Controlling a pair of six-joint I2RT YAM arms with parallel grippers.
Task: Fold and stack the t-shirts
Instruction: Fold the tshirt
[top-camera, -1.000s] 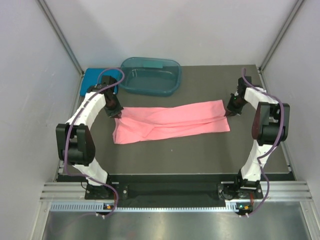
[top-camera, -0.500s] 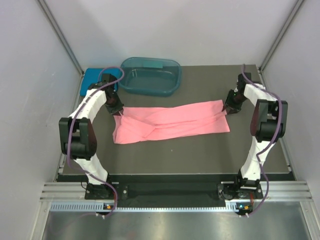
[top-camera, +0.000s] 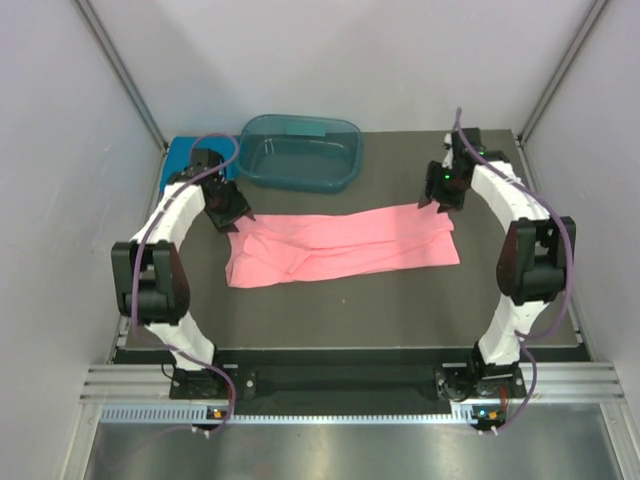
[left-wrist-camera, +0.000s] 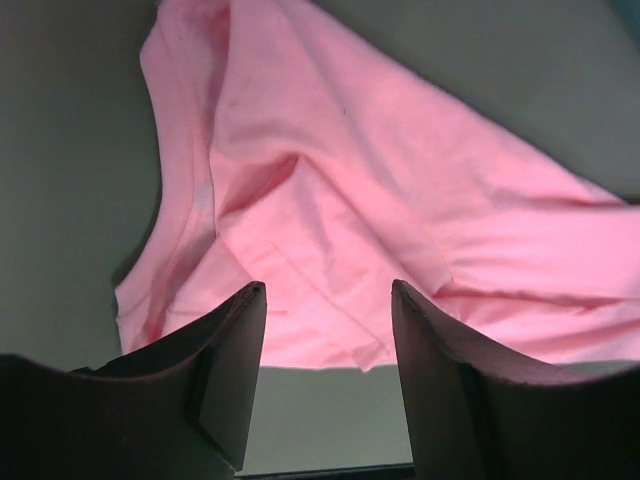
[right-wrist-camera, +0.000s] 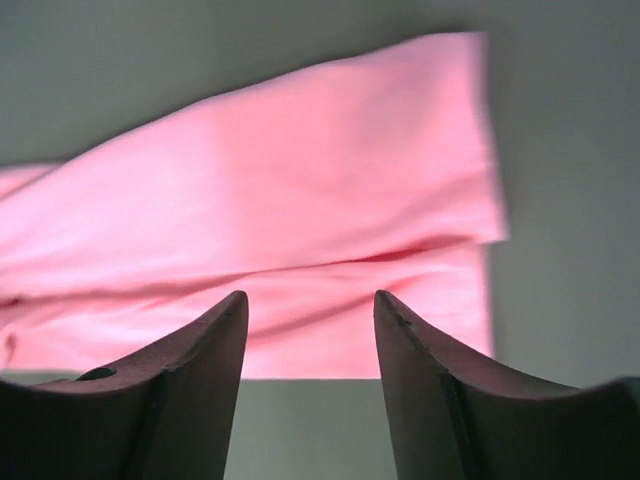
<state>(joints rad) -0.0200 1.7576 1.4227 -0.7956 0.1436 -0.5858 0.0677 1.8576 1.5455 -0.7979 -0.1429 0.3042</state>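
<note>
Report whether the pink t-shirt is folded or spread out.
Folded: the pink t-shirt lies as a long narrow band, doubled layers showing in both wrist views.

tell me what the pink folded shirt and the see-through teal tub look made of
Salmon-pink folded t-shirt: soft matte cloth, possibly cotton knit; it creases and lies limp. Dark teal see-through tub: apparently smooth, glossy plastic; its rigid walls look translucent with a slight sheen.

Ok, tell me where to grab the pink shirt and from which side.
Probably its two short ends: the shirt lies flat as a long strip across the table. Come from above, left claw on the left end, right claw on the right, pinching the layered edges.
</note>
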